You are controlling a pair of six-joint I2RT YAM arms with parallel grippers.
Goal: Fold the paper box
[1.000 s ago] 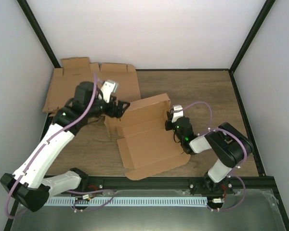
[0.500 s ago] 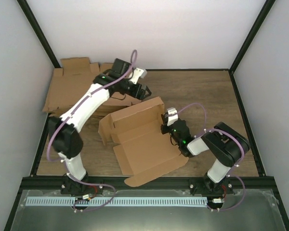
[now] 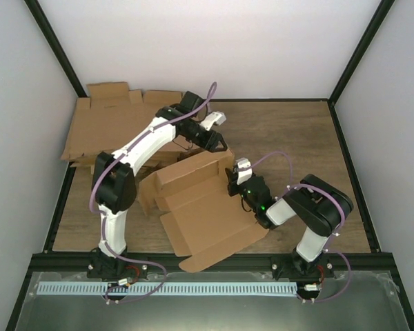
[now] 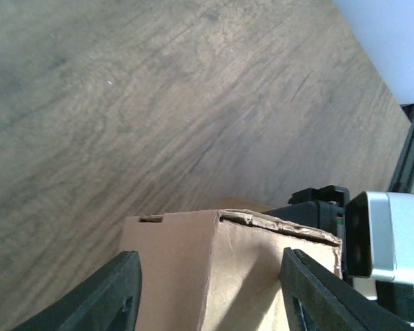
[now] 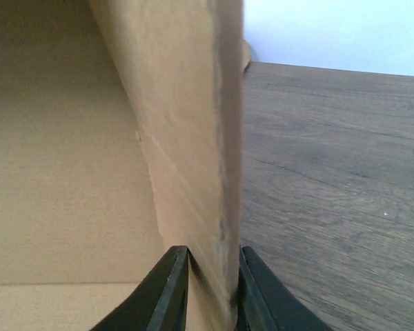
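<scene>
The paper box (image 3: pixel 203 210) is a brown cardboard die-cut piece, partly folded, with walls standing at its far and right sides and a flap lying toward the near edge. My right gripper (image 3: pixel 232 184) is slightly open around the box's upright right wall (image 5: pixel 193 138), its fingers (image 5: pixel 169 293) on either side of the wall's edge. My left gripper (image 3: pixel 217 143) is open and hovers just above the box's far right corner (image 4: pixel 221 217), a finger on either side of it without touching it.
A pile of flat brown cardboard blanks (image 3: pixel 103 124) lies at the far left, against the enclosure corner. White walls and black frame posts bound the wooden table (image 3: pixel 290 138). The right arm's body (image 4: pixel 372 238) shows close behind the corner in the left wrist view.
My left arm has swung from the box's left side down and across to its far right corner. The box has shifted slightly left and nearer with the right gripper still on it.
</scene>
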